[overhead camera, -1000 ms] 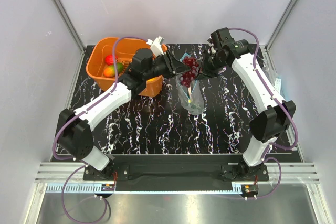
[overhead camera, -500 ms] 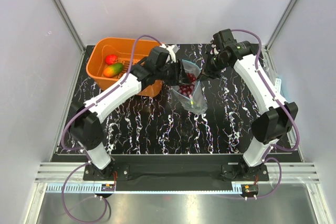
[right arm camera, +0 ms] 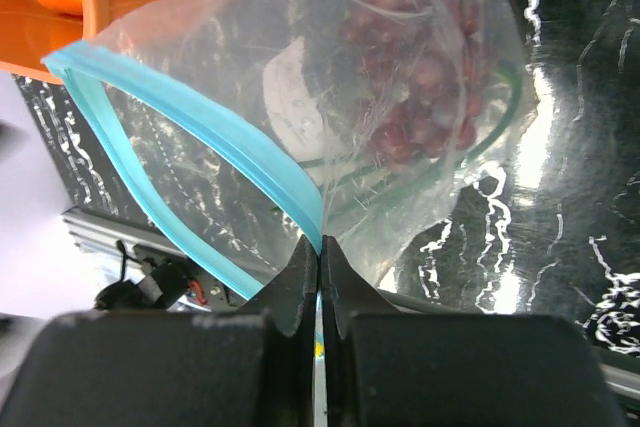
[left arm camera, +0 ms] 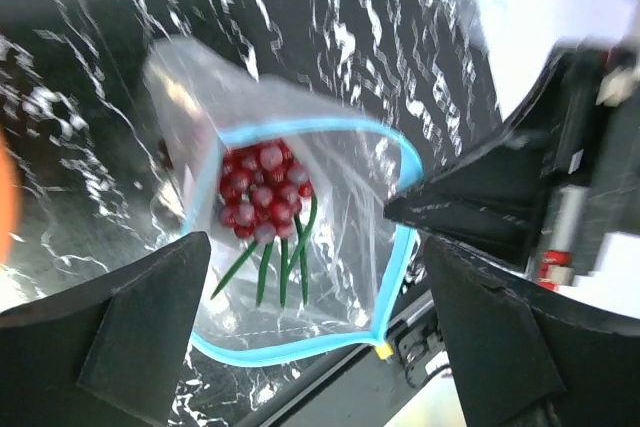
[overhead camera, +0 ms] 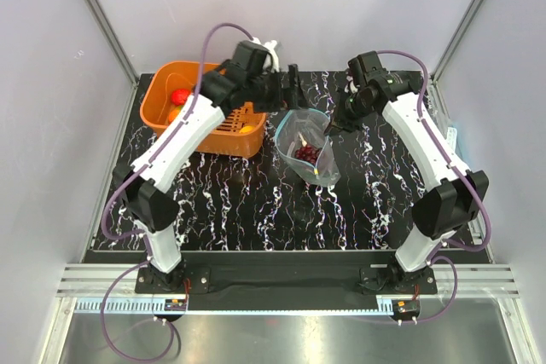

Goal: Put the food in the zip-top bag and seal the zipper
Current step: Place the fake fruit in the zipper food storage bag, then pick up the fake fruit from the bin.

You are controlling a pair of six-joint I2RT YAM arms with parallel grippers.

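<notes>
At the far left of the desk [overhead camera: 256, 202], the orange basket [overhead camera: 152, 95] holds 3 pieces of the food: the red apple [overhead camera: 179, 95], the mango [overhead camera: 175, 114], half hidden under the left arm, and the lemon [overhead camera: 248, 130] at the basket's near right corner.

The left tool [overhead camera: 293, 89] hangs just right of the basket and above the far edge of the zip-top bag [overhead camera: 316, 168]. Its 2 fingers are spread wide, and nothing is held or touched by them. In the left wrist view the bag's mouth is seen straight below, between the fingers.

The bag lies at the middle of the desk, its long axis running from the raised mouth at the far side down to the closed end nearer the arms. The grapes [left arm camera: 262, 195] and the chive bunch [left arm camera: 285, 272] are seen inside it. The zipper [left arm camera: 300, 127] is unsealed, and the mouth is held in a wide loop.

The right tool [right arm camera: 320, 247] is closed tight on the zipper strip at the mouth's right side, and the rim is kept lifted by it.

The coming move is judged to turn on the basket lying to the left of the open tool. The left arm is much the nearer, so a short swing left and a descent onto 1 fruit would be called for.
</notes>
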